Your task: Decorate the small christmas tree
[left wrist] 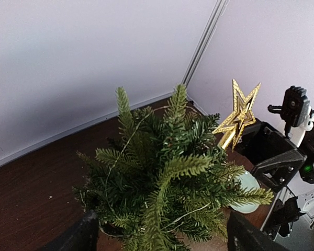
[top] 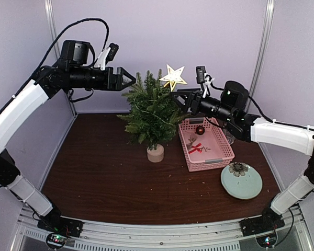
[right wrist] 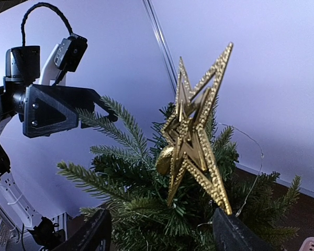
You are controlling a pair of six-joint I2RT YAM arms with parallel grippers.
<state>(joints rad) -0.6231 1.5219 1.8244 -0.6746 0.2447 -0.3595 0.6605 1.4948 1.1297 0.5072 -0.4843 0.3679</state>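
The small christmas tree (top: 152, 112) stands mid-table on its pale wooden stump (top: 155, 153). A gold glitter star (top: 174, 77) sits tilted at its top right. A thin wire runs through the branches. My left gripper (top: 130, 79) is open and empty, just left of the treetop. My right gripper (top: 178, 98) is open and empty, just right of the tree below the star. In the left wrist view the tree (left wrist: 167, 178) fills the space ahead of the open gripper (left wrist: 162, 241), with the star (left wrist: 239, 115) beyond. In the right wrist view the star (right wrist: 196, 136) stands in the tree (right wrist: 136, 188) ahead of the open gripper (right wrist: 162, 236).
A pink basket (top: 220, 151) right of the tree holds a red bow and a small dark ornament. A pale green plate (top: 248, 188) with a flower-shaped ornament lies at the front right. Purple walls close in the back and sides.
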